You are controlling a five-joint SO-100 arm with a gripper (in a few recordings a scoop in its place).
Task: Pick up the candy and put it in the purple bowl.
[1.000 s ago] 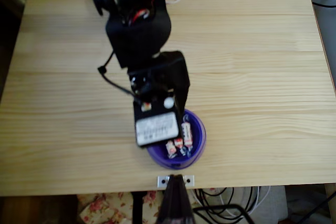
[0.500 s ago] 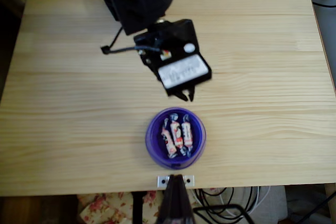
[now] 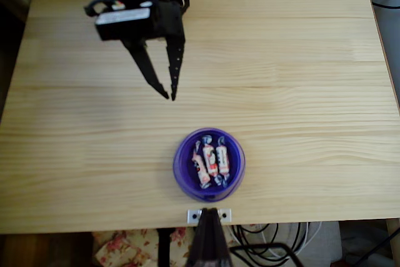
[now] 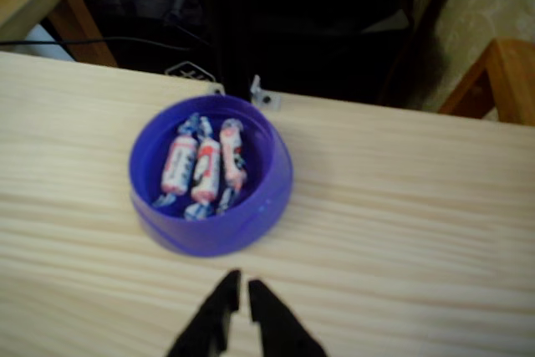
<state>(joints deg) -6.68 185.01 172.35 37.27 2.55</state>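
Three candies in white wrappers with red and blue marks lie side by side inside the purple bowl, which sits near the table's front edge. In the wrist view the candies rest in the bowl just beyond my fingertips. My black gripper hangs over bare wood up and to the left of the bowl, well apart from it. Its fingers meet at the tips with a thin slit between them, shut and holding nothing.
A small metal bracket with a dark stand below it sits at the table's front edge, right by the bowl. Cables and wooden chair arms lie beyond that edge. Bare wood stretches to the right and left of the bowl.
The arm rose off the bowl and drew back toward the table's far left. The three candies stayed in the bowl. The gripper now points forward over bare wood.
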